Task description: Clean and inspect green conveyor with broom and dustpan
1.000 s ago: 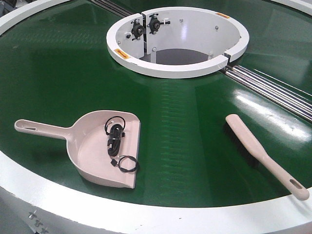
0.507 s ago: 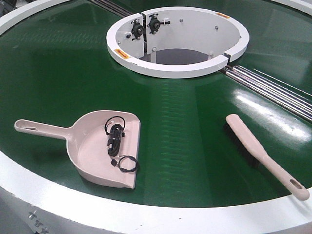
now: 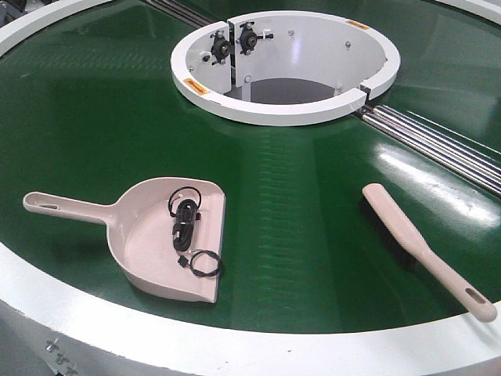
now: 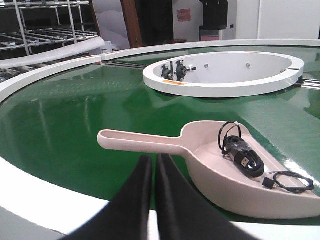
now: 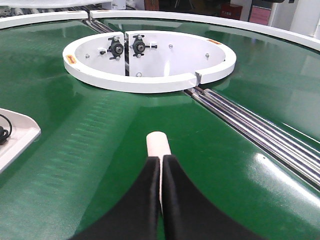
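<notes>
Green and shiny, the conveyor [image 3: 313, 211] carries the dustpan [image 3: 156, 235] on the left and the broom [image 3: 415, 247] on the right. Both hands [image 4: 152, 170] [image 5: 161, 172] are closed, holding nothing. Shelves [image 4: 45, 30] stand behind.

Open green belt between two tools.
Dustpan [image 3: 168, 235] near left, broom [image 3: 415, 243] near right, well apart; white hub [image 3: 286, 66] and metal rails [image 3: 438, 145] block the far side.

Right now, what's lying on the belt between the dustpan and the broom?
Nothing. In the front-facing view, only bare green conveyor separates the dustpan from the broom. The black cables lie inside the pan, not in the gap.
</notes>
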You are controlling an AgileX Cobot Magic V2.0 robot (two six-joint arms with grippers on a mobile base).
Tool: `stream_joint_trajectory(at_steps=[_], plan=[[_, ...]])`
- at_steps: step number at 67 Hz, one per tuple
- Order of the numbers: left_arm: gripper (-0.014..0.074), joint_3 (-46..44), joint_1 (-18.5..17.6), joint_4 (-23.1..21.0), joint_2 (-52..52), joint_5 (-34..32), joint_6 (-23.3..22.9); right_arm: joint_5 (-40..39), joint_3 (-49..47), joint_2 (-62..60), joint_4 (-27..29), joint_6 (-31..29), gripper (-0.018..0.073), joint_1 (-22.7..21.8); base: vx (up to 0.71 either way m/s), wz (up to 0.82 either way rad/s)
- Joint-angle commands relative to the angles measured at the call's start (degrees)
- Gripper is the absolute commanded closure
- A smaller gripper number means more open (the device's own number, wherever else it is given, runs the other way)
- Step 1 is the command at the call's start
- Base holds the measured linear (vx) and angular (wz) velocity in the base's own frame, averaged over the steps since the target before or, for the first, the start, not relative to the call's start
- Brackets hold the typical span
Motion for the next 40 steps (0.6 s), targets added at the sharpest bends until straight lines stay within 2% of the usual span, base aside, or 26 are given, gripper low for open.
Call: stream_joint_trajectory(at_steps=[1, 40], plan=[[0.0604, 0.53, 0.04, -0.58, -0.85, -4.06, -0.70, -4.54, -1.48, 0.97, -0.06, -0.26, 0.0568, -0.10, 0.00, 0.00], [0.0604, 0.53, 0.04, -0.58, -0.85, -4.06, -0.70, -5.10, -0.70, -0.14, -1.04, -0.35, 0.0568, -0.10, 0.00, 0.00]])
